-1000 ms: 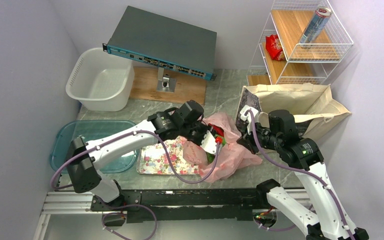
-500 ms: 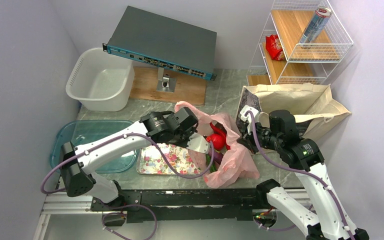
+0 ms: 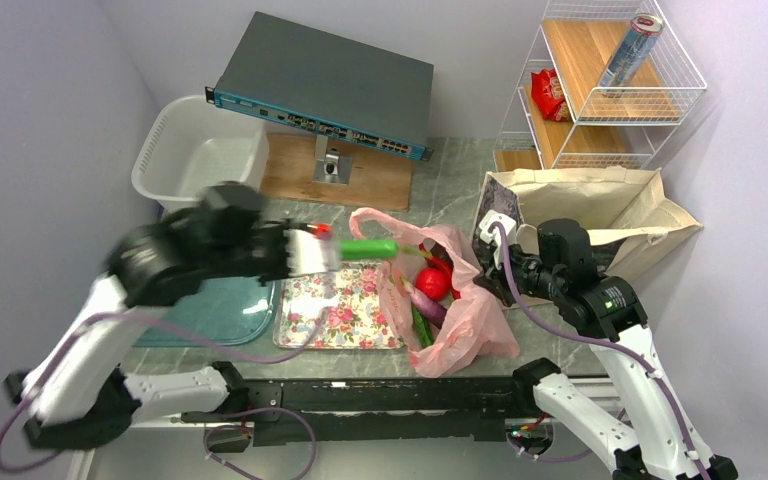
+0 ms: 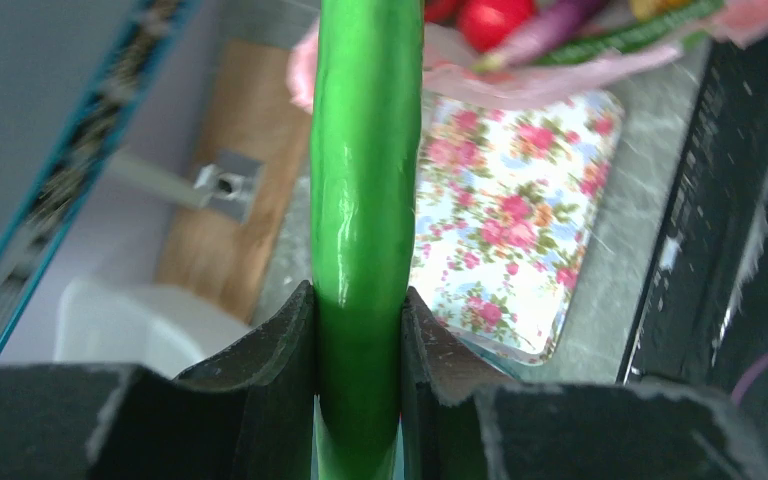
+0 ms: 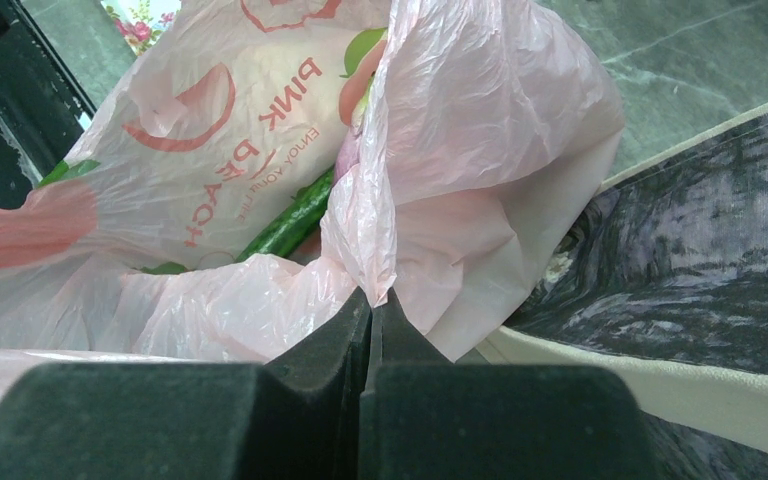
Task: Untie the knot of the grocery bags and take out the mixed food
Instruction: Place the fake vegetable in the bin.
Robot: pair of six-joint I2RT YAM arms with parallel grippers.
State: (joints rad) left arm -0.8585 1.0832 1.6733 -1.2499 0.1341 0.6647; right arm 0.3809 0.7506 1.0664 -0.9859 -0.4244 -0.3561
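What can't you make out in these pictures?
- Top view: left gripper blurred, so its grip on the green pepper is unclear there.
- Top view: inside of the canvas tote hidden by its own walls.
- Right wrist view: folds of the pink bag hide most contents.
- Left wrist view: pepper's ends cut off by frame edges.

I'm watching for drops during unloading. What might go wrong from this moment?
1. The left claw grips the long green pepper near one end, with most of its length sticking out. The arm looks motion-blurred in the top view, so the pepper may swing or slip free.
2. The right claw pinches only a thin fold of the pink bag. The film may slip or tear, letting the mouth sag over the eggplant inside.
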